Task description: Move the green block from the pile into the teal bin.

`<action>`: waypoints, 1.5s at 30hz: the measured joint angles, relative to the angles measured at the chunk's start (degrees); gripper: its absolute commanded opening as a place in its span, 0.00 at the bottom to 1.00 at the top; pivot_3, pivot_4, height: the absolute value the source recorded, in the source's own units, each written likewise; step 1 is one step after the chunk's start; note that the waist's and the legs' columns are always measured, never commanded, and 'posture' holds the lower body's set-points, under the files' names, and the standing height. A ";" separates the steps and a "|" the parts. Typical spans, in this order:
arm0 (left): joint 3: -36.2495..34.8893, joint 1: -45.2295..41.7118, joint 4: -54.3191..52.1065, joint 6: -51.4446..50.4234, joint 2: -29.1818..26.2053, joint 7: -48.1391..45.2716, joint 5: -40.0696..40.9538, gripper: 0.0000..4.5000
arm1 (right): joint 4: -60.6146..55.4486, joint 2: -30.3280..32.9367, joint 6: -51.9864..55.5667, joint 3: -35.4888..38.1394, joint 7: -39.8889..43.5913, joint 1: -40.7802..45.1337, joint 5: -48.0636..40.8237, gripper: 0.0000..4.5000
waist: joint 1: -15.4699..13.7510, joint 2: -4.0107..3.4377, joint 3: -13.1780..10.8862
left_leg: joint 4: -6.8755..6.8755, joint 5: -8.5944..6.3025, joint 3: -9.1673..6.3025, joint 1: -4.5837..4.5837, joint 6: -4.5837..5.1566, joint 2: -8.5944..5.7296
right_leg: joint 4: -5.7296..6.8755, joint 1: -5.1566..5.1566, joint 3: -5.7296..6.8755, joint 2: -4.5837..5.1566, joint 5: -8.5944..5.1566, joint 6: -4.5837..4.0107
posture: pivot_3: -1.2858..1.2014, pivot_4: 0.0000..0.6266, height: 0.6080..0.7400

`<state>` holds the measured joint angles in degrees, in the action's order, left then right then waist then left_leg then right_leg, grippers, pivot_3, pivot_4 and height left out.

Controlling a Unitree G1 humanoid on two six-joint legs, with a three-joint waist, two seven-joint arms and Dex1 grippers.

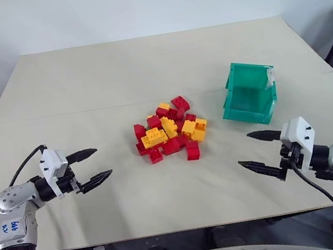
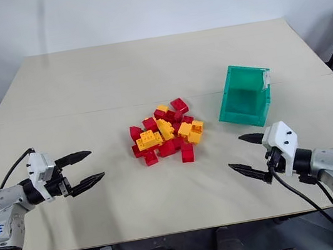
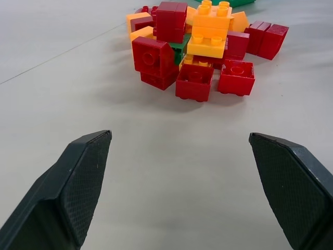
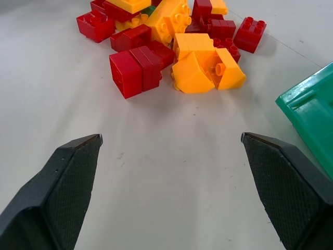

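Both tools (image 1: pixel 93 164) (image 1: pixel 258 150) wide open, empty

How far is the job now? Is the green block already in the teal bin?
Nothing looks done yet. The green block sits buried in the pile, a sliver showing between red and yellow bricks. The teal bin looks empty. In hand: nothing; the left gripper and right gripper are open, apart from the pile. Left: dig out the block, grasp it, drop it in.
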<state>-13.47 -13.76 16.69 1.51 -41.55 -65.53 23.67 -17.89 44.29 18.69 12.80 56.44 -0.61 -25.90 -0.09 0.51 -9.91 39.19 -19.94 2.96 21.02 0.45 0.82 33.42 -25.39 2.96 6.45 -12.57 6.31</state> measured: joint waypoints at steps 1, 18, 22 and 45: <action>0.00 0.00 0.00 0.00 0.00 0.00 0.00 1.00 | 0.00 0.00 0.00 0.00 0.00 0.00 0.00 1.00 | 0.00 0.00 0.00 | 0.00 0.00 0.00 0.00 0.00 0.00 | 0.00 0.00 0.00 0.00 0.00 0.00 | 0.52 0.24 1.00; 3.36 -3.23 -8.40 -9.94 1.66 0.54 2.59 0.53 | -2.58 -2.17 1.87 -3.07 -2.28 5.33 -2.10 1.00 | 0.01 0.01 0.00 | 0.03 0.02 0.00 -0.01 -0.03 0.01 | 0.04 0.00 -0.02 -0.02 0.01 0.01 | 0.52 0.24 1.00; 7.17 -4.43 -11.78 -12.50 2.51 -4.11 4.36 0.25 | -3.94 -3.48 2.70 -5.29 -2.82 7.18 -2.65 1.00 | 0.01 0.00 0.00 | 0.04 0.02 0.01 0.00 -0.03 -0.02 | 0.04 0.00 -0.03 -0.02 0.01 0.01 | 0.52 0.24 1.00; 15.49 -41.22 45.34 15.47 20.05 6.15 -14.56 0.01 | -4.37 -8.47 1.38 -7.81 -8.46 8.29 -1.49 1.00 | -1.30 0.22 -0.13 | 0.83 -0.13 0.00 0.27 0.24 -0.04 | 0.06 0.12 -0.02 -0.09 0.12 0.21 | 0.52 0.24 1.00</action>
<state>2.02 -54.98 62.04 16.98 -21.51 -59.38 9.11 -22.26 35.82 20.07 4.99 47.98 7.68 -27.39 -1.39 0.73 -10.05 40.02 -20.07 2.96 21.29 0.69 0.78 33.48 -25.27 2.94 6.36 -12.45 6.51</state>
